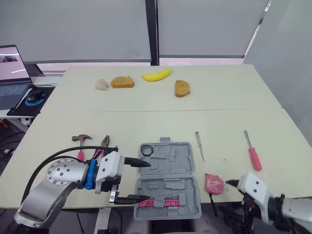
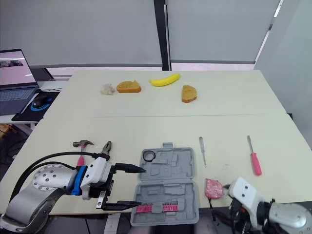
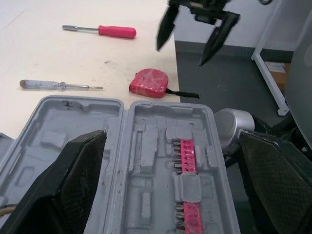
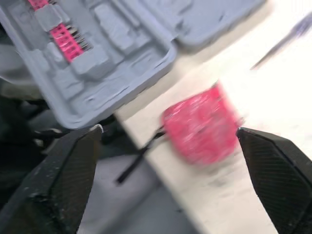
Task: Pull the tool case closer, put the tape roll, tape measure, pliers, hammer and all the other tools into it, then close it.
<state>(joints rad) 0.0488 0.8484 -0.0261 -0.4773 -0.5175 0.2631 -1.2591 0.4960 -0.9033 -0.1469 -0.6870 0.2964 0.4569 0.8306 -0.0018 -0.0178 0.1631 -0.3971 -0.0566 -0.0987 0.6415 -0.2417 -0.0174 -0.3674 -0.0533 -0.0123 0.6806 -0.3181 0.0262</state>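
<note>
Head view: the open tool case (image 1: 168, 180) sat at the table's (image 1: 146, 122) near edge, its near half overhanging; the left gripper (image 1: 147, 181) was spread wide at its left side. Left wrist view: the right gripper (image 3: 180, 54), fingers parted, hung off the edge beyond the tape measure (image 3: 152, 83). Right wrist view: that measure was blurred.

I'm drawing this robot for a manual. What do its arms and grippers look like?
The left arm is rounded silver metal with bolt holes, a blue ring at the wrist and a black cable looping alongside. The left gripper has a white body and two black pointed fingers. The right gripper matches: white body, black tapered fingers.
</note>
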